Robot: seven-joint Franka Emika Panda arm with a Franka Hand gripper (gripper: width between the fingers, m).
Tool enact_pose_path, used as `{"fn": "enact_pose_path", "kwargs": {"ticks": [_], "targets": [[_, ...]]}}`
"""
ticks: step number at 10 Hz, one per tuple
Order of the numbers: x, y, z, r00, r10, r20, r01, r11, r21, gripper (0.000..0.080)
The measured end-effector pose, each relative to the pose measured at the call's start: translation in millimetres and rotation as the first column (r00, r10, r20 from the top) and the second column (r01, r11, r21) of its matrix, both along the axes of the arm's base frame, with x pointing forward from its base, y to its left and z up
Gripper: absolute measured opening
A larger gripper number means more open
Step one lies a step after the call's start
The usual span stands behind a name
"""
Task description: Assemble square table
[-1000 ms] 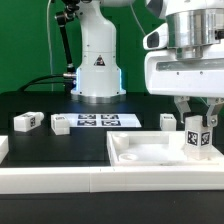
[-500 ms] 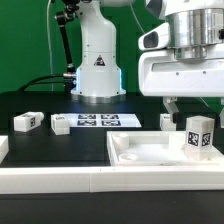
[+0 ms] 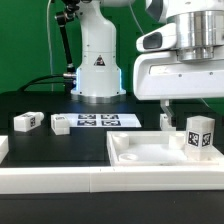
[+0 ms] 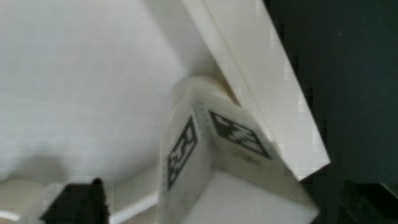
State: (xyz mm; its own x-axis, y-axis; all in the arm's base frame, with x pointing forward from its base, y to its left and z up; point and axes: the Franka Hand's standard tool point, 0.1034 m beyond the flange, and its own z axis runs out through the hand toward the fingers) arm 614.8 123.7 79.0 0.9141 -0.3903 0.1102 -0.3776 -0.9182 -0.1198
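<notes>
The leg (image 3: 200, 137) stands upright in a corner of the tabletop (image 3: 126, 152) (seated there for fastening, I judge); the gripper (image 3: 192, 108) hovers above, spread wide, empty.

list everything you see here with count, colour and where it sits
large white plastic square tabletop tray: one, white, front, the exterior view's right
upright white tagged leg block: one, white, standing in the tray by its rim
loose white tagged leg blocks: three, white, lying on the table behind the tray
marker board: one, white, before the base
long white rail: one, white, front edge
black table: one
white robot arm base: one, rear
gripper: one, open, above the upright block
</notes>
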Motion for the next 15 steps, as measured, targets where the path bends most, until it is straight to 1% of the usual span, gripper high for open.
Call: {"fn": "enact_pose_path", "kwargs": {"ticks": [2,3,5,7,9,11,13,14,15], "targets": [[-0.7,5.1,0.7,0.992,0.126,0.001,-0.126,0.992,-0.029,0.0649],[-0.6,6.0,0.9,0.971,0.237,0.004,-0.237,0.970,-0.055,0.0649],[1.0,-1.0,1.1,0.922,0.387,0.005,-0.386,0.919,-0.081,0.0649],[1.6,-3.5,1.1,0.830,0.557,-0.004,-0.554,0.824,-0.116,0.0649],[1.8,-4.7,1.1,0.751,0.660,-0.012,-0.655,0.743,-0.136,0.0649],[1.7,-5.0,0.9,0.743,0.669,-0.013,-0.664,0.735,-0.137,0.0637],[1.7,-4.9,0.9,0.767,0.642,-0.010,-0.637,0.760,-0.132,0.0285],[1.7,-4.9,0.9,0.774,0.633,-0.009,-0.628,0.767,-0.130,0.0285],[1.6,-4.5,0.9,0.816,0.578,-0.004,-0.574,0.810,-0.119,0.0290]]}}
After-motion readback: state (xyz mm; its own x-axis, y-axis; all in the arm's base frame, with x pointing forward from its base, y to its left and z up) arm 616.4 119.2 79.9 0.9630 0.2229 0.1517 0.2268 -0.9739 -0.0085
